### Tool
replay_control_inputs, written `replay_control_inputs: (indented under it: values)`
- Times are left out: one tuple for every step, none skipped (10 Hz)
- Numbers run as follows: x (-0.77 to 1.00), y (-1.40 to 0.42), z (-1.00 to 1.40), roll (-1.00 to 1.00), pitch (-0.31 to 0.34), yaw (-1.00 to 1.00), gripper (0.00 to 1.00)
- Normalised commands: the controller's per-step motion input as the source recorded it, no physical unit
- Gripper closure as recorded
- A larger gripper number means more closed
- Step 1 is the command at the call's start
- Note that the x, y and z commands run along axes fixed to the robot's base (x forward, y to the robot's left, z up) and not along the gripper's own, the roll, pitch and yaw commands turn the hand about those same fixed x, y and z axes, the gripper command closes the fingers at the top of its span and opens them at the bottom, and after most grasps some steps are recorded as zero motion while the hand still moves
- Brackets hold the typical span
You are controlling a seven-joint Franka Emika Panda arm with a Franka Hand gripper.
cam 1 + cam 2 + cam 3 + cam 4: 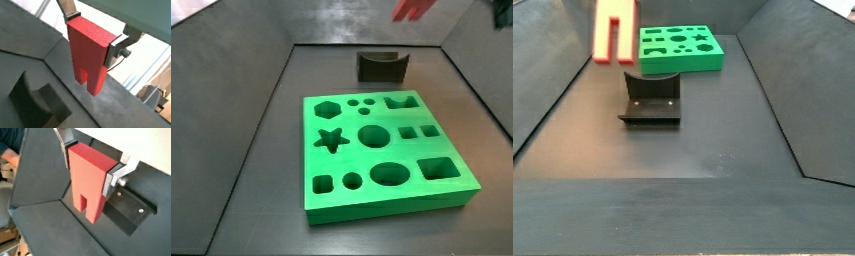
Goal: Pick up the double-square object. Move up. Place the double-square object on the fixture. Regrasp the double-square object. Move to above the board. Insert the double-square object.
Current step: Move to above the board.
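While the end effector (90, 169) hangs high above the dark floor (714, 140), its silver fingers (115, 177) are closed on the upper part of the double-square object (88, 180), clamping its flanks. This red block hangs upright in both wrist views (88, 52), with the notched end and two prongs pointing down. In a side view it shows near the upper edge, well clear of the floor (611, 30); in a side view only a red sliver appears at the frame edge (414, 9), probably the same piece. Fixture (651, 98) stands on the floor, just in front of the green board (679, 47). Fixture (381, 66) and board (385, 150) lie apart, not touching.
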Motion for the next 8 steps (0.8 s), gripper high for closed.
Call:
replay_control_inputs:
  values:
    - [0.20,-0.06,0.83,0.06,0.195,0.04,1.00]
    - [0.15,-0.05,0.64,0.05,0.193,0.07,1.00]
    - [0.09,-0.03,0.40,0.03,0.176,0.10,1.00]
    - [0.07,-0.03,0.28,0.02,0.163,0.12,1.00]
    - [-1.00,-0.94,0.38,-1.00,0.042,-0.07,1.00]
    - [-1.00,-0.94,0.38,-1.00,0.039,-0.07,1.00]
    - [-1.00,-0.84,0.37,-1.00,-0.006,-0.06,1.00]
    - [-1.00,-0.82,0.36,-1.00,-0.017,-0.06,1.00]
